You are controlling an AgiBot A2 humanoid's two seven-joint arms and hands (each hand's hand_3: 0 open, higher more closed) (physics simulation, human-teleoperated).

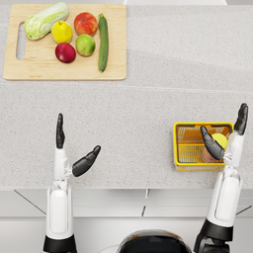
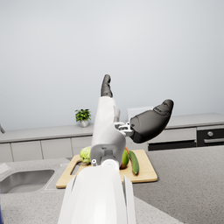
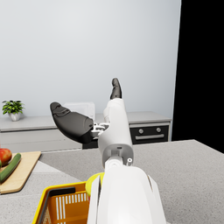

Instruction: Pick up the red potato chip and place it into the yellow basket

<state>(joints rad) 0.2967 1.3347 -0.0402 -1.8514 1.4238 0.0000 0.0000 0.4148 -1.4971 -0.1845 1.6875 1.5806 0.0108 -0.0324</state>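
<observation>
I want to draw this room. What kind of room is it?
Most likely a kitchen: a sink is set in the counter, an oven sits under the far worktop, and a cutting board holds fruit and vegetables.

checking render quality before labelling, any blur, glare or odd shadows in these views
Head view: even, soft light, with a faint diagonal shadow band on the counter and no glare. Left wrist view: the cutting board and potted plant look slightly soft. Right wrist view: a flat black strip fills its right edge; the yellow basket is sharp.

Bright, even, rendered light with no glare. Soft faint shadows fall beside the cutting board [image 1: 64, 69] and basket [image 1: 185, 165] on the countertop [image 1: 138, 113]. All views are slightly soft.
</observation>
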